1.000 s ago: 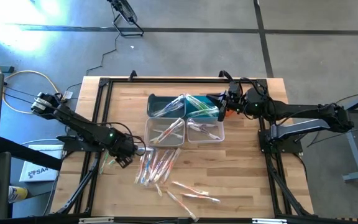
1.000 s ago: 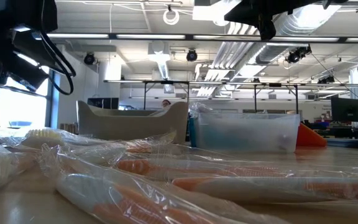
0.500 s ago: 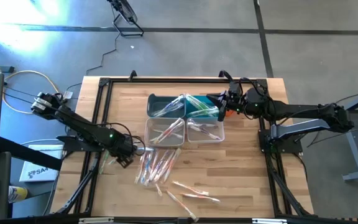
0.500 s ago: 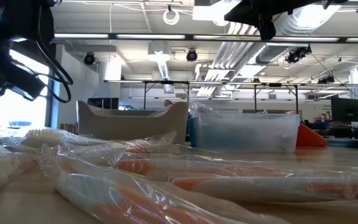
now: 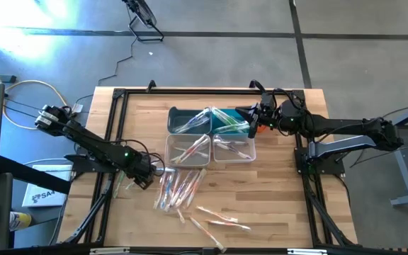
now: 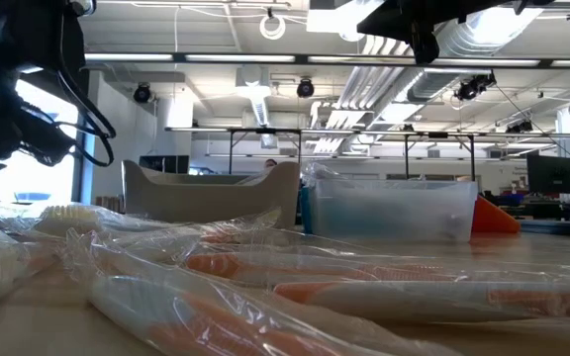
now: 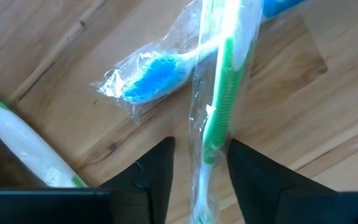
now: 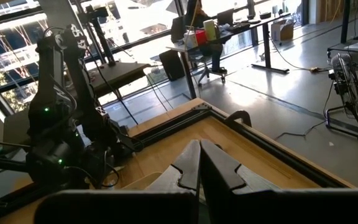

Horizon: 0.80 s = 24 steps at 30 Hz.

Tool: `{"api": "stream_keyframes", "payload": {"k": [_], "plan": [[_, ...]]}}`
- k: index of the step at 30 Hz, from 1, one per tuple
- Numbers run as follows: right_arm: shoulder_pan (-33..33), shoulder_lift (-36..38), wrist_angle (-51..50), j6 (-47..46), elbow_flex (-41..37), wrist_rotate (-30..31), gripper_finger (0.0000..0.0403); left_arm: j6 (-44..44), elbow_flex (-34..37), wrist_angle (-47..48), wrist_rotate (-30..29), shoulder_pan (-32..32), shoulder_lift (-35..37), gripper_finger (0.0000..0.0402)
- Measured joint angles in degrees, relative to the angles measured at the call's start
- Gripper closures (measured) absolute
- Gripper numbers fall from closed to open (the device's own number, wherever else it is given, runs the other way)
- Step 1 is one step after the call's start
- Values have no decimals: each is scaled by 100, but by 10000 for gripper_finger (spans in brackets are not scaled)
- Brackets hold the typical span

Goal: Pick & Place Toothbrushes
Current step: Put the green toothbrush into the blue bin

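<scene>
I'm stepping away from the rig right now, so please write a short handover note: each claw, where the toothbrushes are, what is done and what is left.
Left claw: down at the table's left side, fingers open around a green toothbrush in its wrapper, not yet clamped. A blue toothbrush lies beside it.
Right claw: shut, empty, waiting over the bins' right end.
Done: some toothbrushes already lie in the two clear bins and the two teal bins.
Left: the loose pile in front of the bins and the scattered few near the front edge.

Both arms (image 5: 91, 145) black, jointed, green LEDs, black cables; dark notched fingers (image 7: 151, 171).
</scene>
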<state>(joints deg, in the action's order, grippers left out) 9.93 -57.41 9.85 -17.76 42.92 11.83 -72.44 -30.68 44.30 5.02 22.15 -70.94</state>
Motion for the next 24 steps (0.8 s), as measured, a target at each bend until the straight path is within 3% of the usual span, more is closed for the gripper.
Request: {"api": "stream_keyframes", "payload": {"k": [11,24], "plan": [[0,0,-13,4,0,1,400,133,16,15,42,0,3,367],[0,-2,-35,9,0,-2,400,368,-290,99,91,0,570,384]]}}
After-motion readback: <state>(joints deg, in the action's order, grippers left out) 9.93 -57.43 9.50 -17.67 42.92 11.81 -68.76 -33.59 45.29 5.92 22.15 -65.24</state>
